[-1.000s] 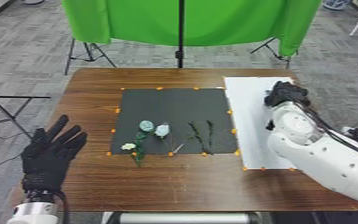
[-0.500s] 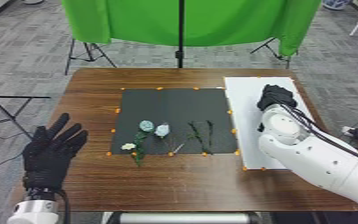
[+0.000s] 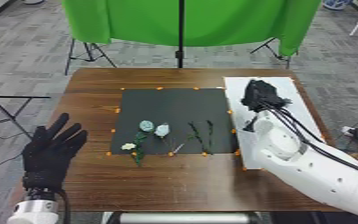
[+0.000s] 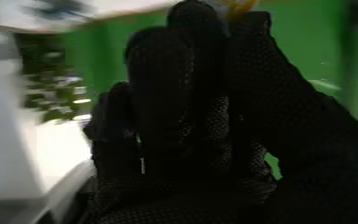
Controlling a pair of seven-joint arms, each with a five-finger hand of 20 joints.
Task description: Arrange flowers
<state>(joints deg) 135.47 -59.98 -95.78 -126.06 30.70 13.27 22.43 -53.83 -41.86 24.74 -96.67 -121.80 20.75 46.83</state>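
Observation:
Over the white sheet (image 3: 280, 117), at its upper left, is my right hand (image 3: 262, 95), with nothing visibly held. My right hand (image 4: 180, 120) has long, fairly straight fingers in the right wrist view, the thumb alongside. A yellow-orange patch (image 4: 238, 7) shows at the fingertips; I cannot tell what it is. On the dark mat (image 3: 171, 102) lie a pale blue rose (image 3: 146, 125), a second pale rose (image 3: 162, 130), a small white flower (image 3: 128, 146) and thin green stems (image 3: 194, 132). My left hand (image 3: 47, 157) is open at the table's left edge.
The brown table (image 3: 171, 180) carries the mat and sheet, both edged with orange marks. A green cloth (image 3: 140, 22) hangs behind a black pole (image 3: 181, 55) beyond the far edge. Blurred foliage (image 4: 47, 75) shows in the right wrist view.
My right hand has moved left across the white sheet, from its right edge toward the mat's upper right corner. My left hand and the flowers on the mat have stayed put.

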